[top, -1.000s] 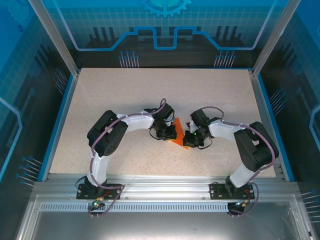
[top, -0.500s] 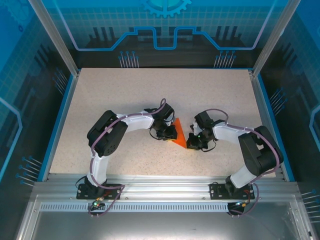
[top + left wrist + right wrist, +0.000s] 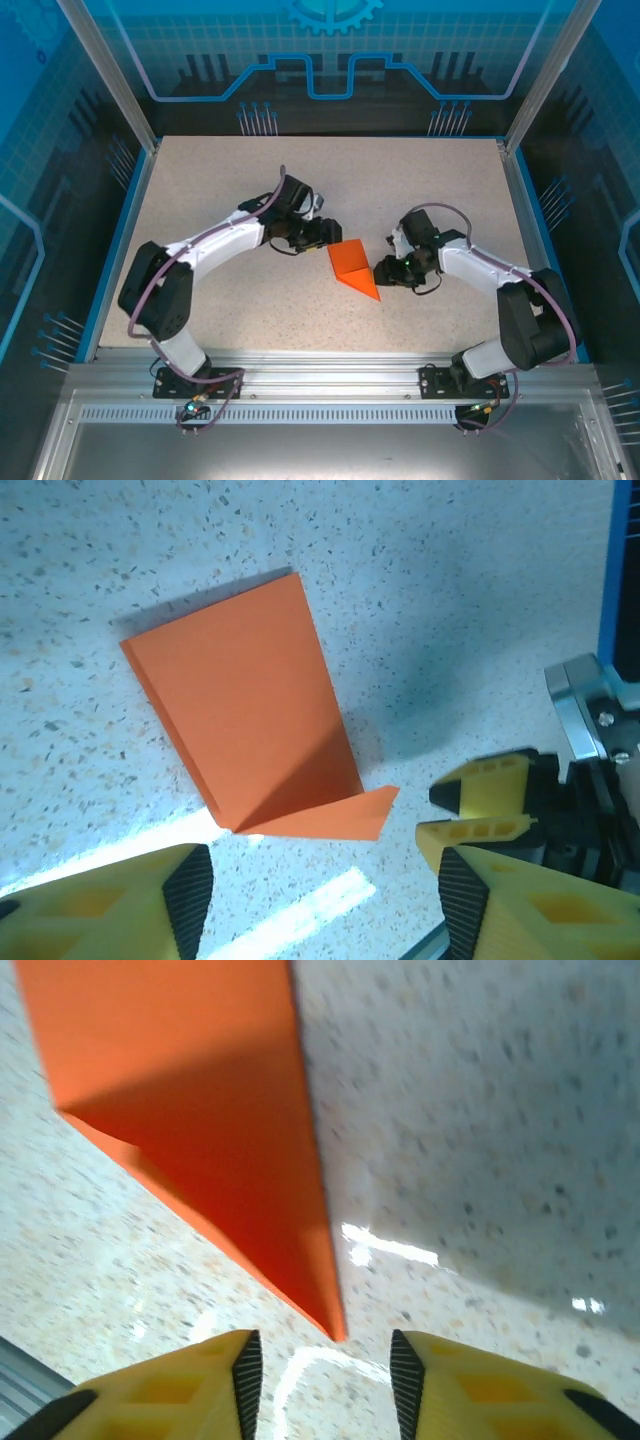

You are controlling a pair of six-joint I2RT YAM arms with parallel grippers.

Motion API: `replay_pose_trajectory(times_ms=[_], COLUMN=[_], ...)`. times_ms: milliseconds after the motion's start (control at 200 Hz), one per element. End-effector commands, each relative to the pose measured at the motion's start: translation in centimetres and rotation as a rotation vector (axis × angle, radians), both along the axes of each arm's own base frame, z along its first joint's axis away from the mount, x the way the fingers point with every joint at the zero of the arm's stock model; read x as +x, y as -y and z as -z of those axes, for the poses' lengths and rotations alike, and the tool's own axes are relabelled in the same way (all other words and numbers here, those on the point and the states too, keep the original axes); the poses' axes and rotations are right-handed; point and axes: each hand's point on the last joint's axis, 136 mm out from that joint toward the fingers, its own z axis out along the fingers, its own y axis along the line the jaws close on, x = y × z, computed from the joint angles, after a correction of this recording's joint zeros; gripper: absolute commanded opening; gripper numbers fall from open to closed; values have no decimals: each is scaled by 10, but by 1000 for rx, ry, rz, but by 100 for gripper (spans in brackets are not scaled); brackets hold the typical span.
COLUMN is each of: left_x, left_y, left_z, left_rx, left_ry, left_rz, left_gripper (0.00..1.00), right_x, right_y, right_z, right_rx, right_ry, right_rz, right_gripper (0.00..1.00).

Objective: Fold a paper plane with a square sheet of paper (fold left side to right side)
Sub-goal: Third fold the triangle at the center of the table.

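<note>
Both hands have let go and backed off the paper since the earlier frame. The left arm swung out left and away, the right hand slid right, and the paper now lies uncovered.

Paper (image 3: 352, 265) lies flat on the desk (image 3: 220, 180), about mid-desk, between the two hands, with nothing touching it. It is folded into a narrow kite-like shape, bright orange. In the top view the wide end faces far-left and the sharp tip points near-right.

Left wrist view: paper (image 3: 245, 710) shows one long crease. A small triangular flap sticks out sideways at the narrow end, and the layered edges show along the left side.

Left hand (image 3: 322, 234) is just beside the paper's wide end, not on it. Its jaws are wide apart. In its own view the left hand (image 3: 320, 910) has bare desk between the fingers, with the paper ahead of them and apart. It holds nothing.

Right hand (image 3: 383, 273) is just beside the tip, on the right. Its jaws are apart too, with a narrower gap than the left. In its own view the right hand (image 3: 325, 1380) has the paper (image 3: 200, 1110) tip pointing straight at the gap and ending at its mouth. The tip is not pinched; the pads are clear of the paper on both sides. It holds nothing.

Both arms are low over the desk, elbows out.
</note>
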Motion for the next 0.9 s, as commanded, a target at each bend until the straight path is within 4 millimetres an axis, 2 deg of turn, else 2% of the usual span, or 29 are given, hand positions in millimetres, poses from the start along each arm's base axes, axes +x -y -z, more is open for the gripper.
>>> replay_pose_trajectory(times_ms=[0,315,325,370,465,610,775,895], left_x=[-16,-16,-16,-16,-16,-16,-12,-9], left_y=[-2,18,18,21,26,36,45,49], left_z=[30,53,53,56,61,69,74,76], left_rx=[-7,-92,-92,-91,-93,-94,-96,-97], left_ry=[-95,-163,-164,-168,-181,-203,-215,-217], left_rz=[-21,-25,-24,-21,-19,-6,-1,-6], left_gripper=[67,68,68,69,69,69,68,60], right_x=[12,26,33,39,41,39,39,38], right_y=[-9,-13,-15,-13,-9,-5,-4,-3], right_z=[-9,14,8,8,14,22,24,23], right_rx=[62,36,39,24,-3,-31,-36,-40], right_ry=[56,25,44,51,40,15,8,10], right_rz=[-55,-59,-58,-47,-30,-16,-12,-15], right_gripper=[57,56,56,54,51,42,41,41])
